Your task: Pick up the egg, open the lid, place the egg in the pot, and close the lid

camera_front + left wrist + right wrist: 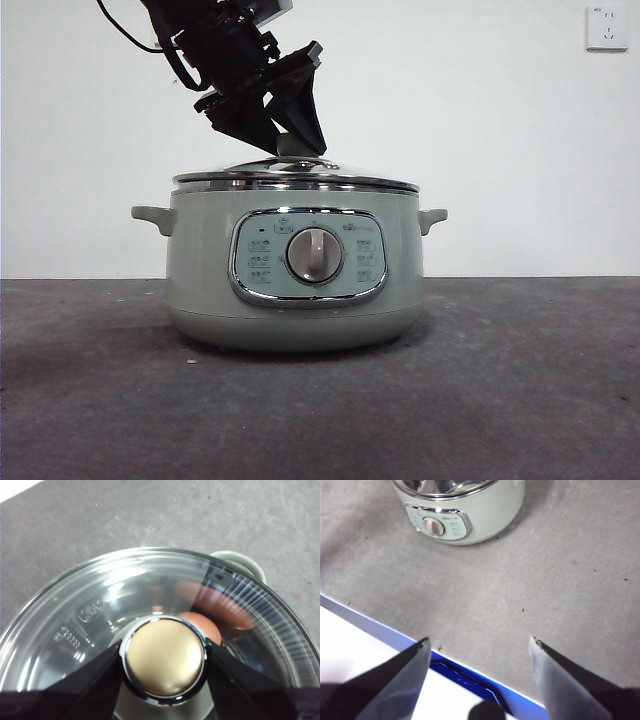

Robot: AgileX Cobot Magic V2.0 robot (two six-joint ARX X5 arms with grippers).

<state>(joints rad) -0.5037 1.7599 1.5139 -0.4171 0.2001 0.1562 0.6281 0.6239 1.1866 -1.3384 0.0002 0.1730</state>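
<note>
I am seeing left gripper (pixel 164 662) clamping knob (pixel 164 661) of lid (pixel 90 605), jaws pressing knob from both sides. Lid is sitting level on pot (pixel 295 285) rim, pot standing on grey tabletop (pixel 520 380). Egg (pixel 205 626) is lying inside pot, showing through glass just beside knob. Right gripper (pixel 479 647) is waiting well apart from pot, jaws spread wide, gripping nothing.

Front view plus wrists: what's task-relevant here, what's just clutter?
In the job:
- pot
- lid, seated on the pot
- egg, inside, seen through the glass
- left gripper, jaws on the lid's knob
- right gripper, open, away from the pot

Lying about:
- wall socket
</note>
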